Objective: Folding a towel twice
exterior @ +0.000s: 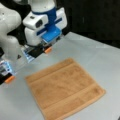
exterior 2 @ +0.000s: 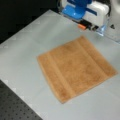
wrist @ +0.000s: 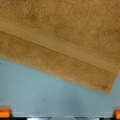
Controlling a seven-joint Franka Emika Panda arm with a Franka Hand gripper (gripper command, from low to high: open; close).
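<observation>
Lying flat unfolded, towel (exterior: 64,88), end effector (exterior: 50,42) above table (exterior: 100,57)

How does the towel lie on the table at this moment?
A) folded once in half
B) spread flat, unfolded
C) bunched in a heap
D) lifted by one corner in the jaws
B: in both front views the towel lies flat in a single layer, with the gripper off its edge, not touching it.

The white and blue arm reaches in from 11 o'clock in a front view. Its claw (exterior: 28,66) hangs high, its orange fingertips (exterior: 47,50) spread far apart, holding nothing. The wrist view shows both tips at the bottom corners.
</observation>
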